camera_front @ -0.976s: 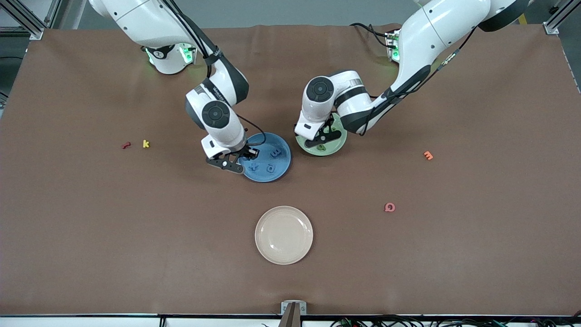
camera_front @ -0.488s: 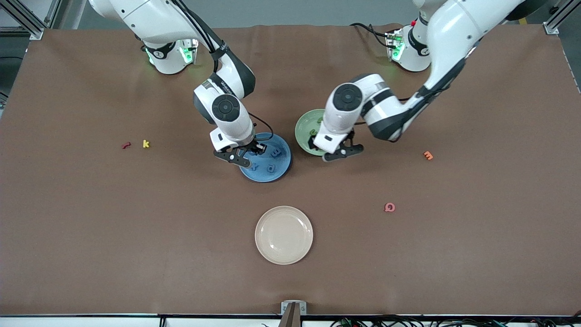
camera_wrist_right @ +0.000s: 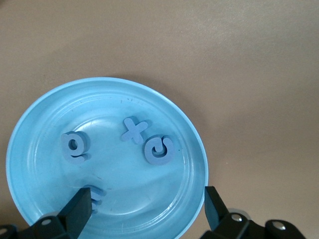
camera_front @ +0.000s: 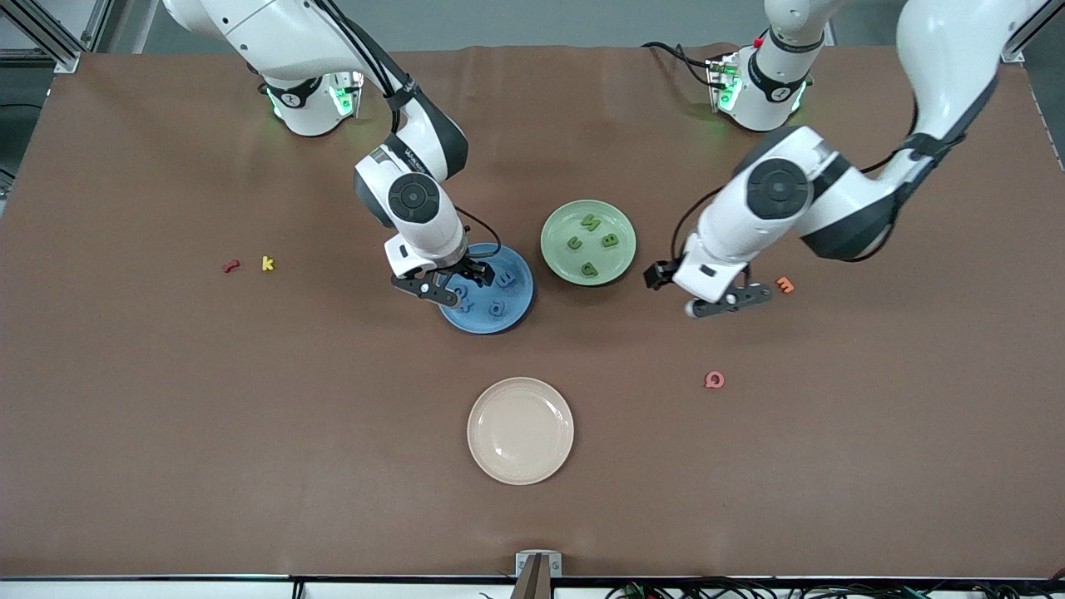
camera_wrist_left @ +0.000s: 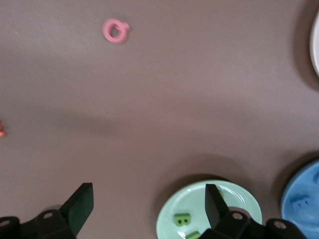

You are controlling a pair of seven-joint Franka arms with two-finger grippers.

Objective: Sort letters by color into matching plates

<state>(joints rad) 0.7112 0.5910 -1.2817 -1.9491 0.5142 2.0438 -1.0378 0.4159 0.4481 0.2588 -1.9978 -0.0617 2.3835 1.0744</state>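
The blue plate (camera_front: 517,309) holds several blue letters (camera_front: 504,280); the right wrist view shows the plate (camera_wrist_right: 40,124) and the letters (camera_wrist_right: 159,150) in it. My right gripper (camera_front: 445,289) is open and empty, low over the plate's edge toward the right arm's end; it also shows in its wrist view (camera_wrist_right: 147,204). The pale green plate (camera_front: 556,249) holds several green letters (camera_front: 610,240). My left gripper (camera_front: 722,301) is open and empty over bare table between the green plate and an orange letter (camera_front: 785,284). Its wrist view (camera_wrist_left: 148,199) shows the green plate (camera_wrist_left: 239,199).
A cream plate (camera_front: 520,430) lies nearer the front camera than both plates. A pink letter (camera_front: 714,379) lies toward the left arm's end. A yellow letter (camera_front: 267,263) and a red letter (camera_front: 230,266) lie toward the right arm's end.
My left gripper has moved off the green plate toward the left arm's end, uncovering the green letters. My right gripper shifted a little over the blue plate, then stayed still.
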